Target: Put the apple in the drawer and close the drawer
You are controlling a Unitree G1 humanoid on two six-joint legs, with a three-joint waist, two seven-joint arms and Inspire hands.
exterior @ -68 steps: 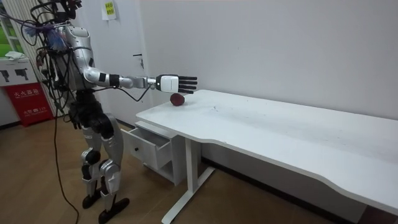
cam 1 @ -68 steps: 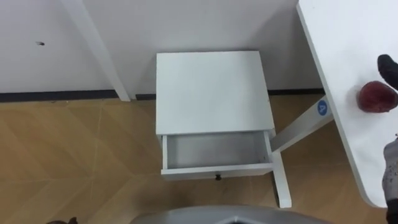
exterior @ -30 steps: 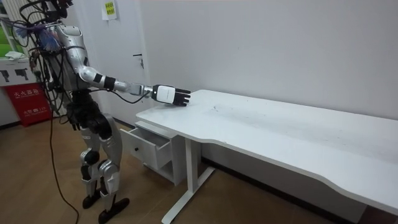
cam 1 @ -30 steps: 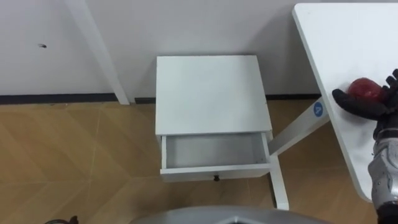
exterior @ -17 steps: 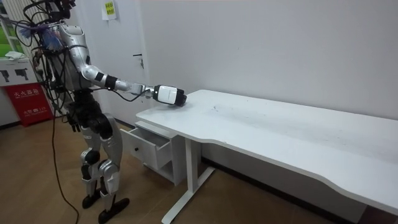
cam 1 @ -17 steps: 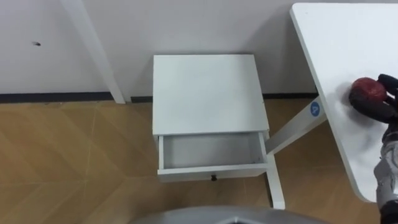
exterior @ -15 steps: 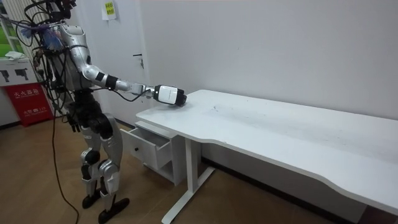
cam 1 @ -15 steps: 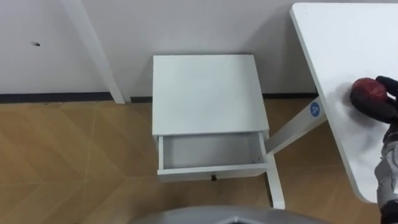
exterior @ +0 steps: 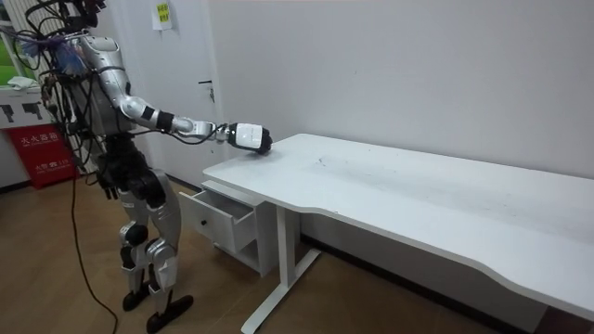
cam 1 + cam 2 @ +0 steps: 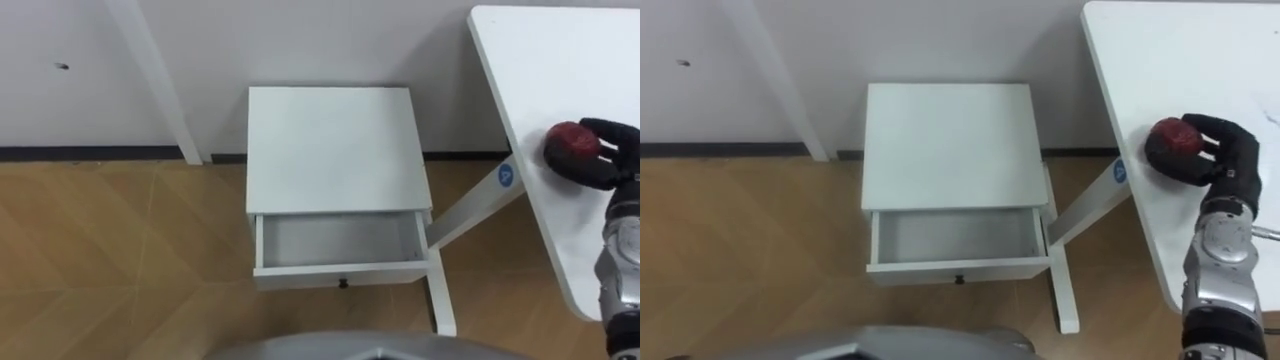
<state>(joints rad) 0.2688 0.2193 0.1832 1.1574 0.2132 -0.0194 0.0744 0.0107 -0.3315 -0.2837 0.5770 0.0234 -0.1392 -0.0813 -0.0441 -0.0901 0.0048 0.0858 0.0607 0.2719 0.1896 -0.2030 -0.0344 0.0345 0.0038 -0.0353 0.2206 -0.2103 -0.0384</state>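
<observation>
Left eye view: right hand [image 10: 606, 158] curled round the apple [image 10: 568, 143] at the white table's [image 10: 560, 60] near corner; drawer [image 10: 340, 272] open | room view: robot stands beside the drawer, right arm outstretched | right eye view: same clasp

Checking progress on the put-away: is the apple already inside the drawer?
No, the apple is clasped in the right robot hand, and the open drawer holds nothing.

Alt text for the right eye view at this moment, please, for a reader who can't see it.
The robot's right hand is curled round a red apple near the edge of a white table on the view's right. To its left, a small white cabinet stands against the wall on a wooden floor, with its drawer pulled open.
</observation>
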